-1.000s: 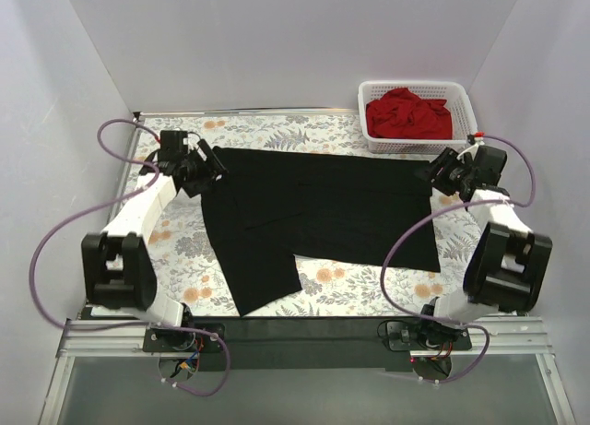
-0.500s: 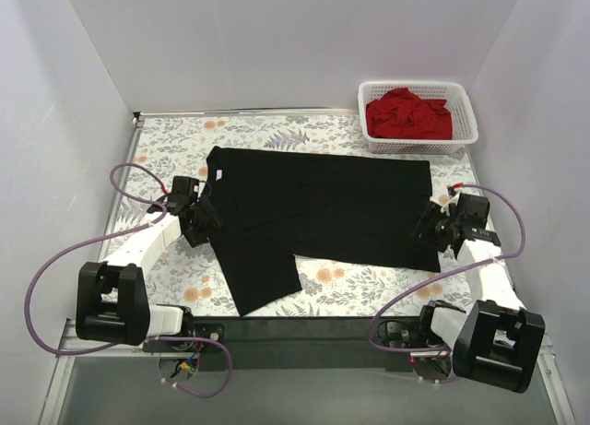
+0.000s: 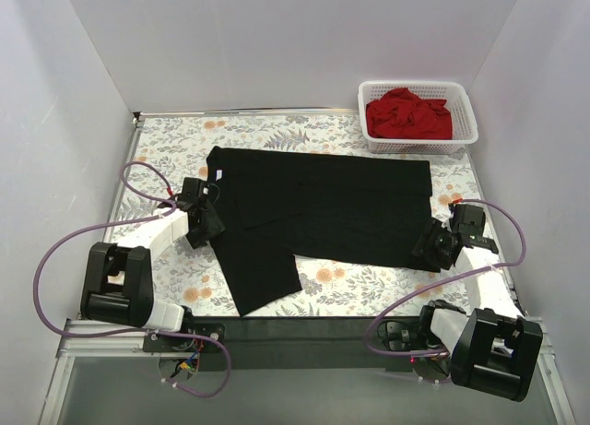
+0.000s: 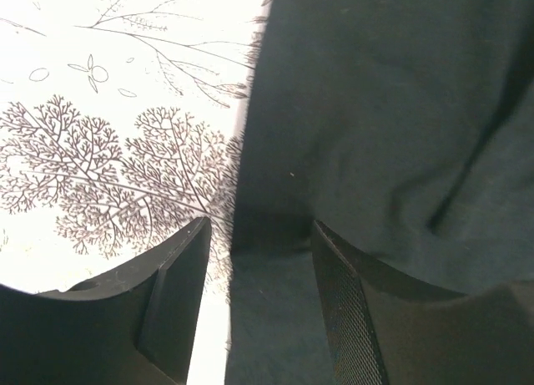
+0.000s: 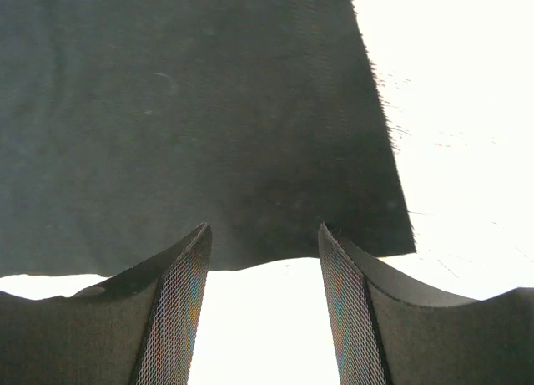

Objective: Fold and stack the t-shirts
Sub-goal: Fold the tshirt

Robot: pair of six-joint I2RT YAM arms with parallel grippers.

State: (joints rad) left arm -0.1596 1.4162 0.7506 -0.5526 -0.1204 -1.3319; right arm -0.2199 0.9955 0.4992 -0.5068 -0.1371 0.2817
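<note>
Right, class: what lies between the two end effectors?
The black t-shirt, spread flat, spans the stretch from the left end effector to the right end effector, as the top view shows.

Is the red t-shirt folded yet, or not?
Not folded. The red t-shirt lies crumpled in a heap inside the white basket, with no flat, squared edges visible.

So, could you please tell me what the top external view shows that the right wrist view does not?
Only top external: the red t-shirt in the white basket at the far right, and the left gripper at the left edge of the black t-shirt. Only right wrist: the mesh-textured pads, standing apart on either side of the hem edge. Both: the black t-shirt and the right gripper at its near right corner.
</note>
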